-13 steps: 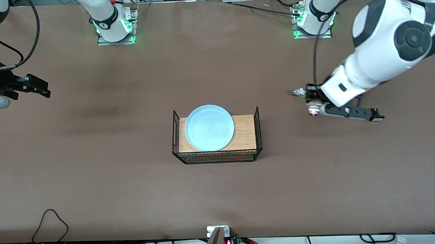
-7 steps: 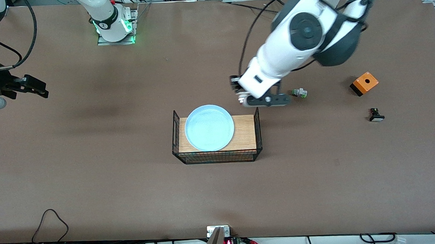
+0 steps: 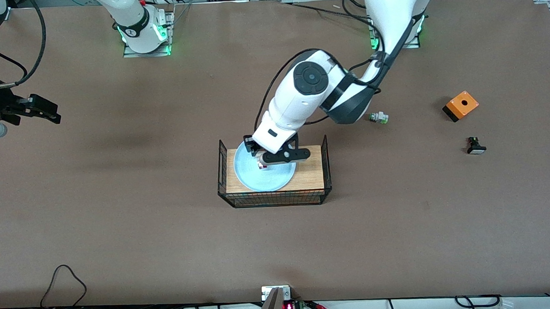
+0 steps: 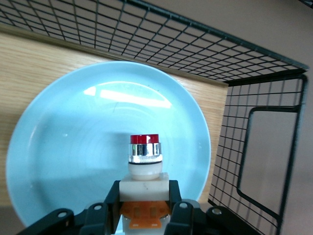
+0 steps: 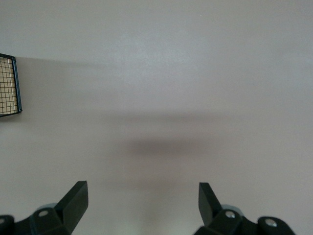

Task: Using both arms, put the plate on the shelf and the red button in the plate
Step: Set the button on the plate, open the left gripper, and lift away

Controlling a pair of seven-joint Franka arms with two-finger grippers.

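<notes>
Left gripper clamps red button over plate, poised for release. Right gripper spread wide, empty, waiting over bare surface.

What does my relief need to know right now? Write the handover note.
Left gripper: shut on the red button, over the plate.
Right gripper: open, empty, waiting over bare table at the right arm's end.
Plate: on the wooden-floored wire shelf, mid-table.
Done: plate placed, button picked up and brought over it.
Left: set the button down in the plate, release, pull the arm away.
Green-and-white button, black button and orange box lie untouched.
</notes>
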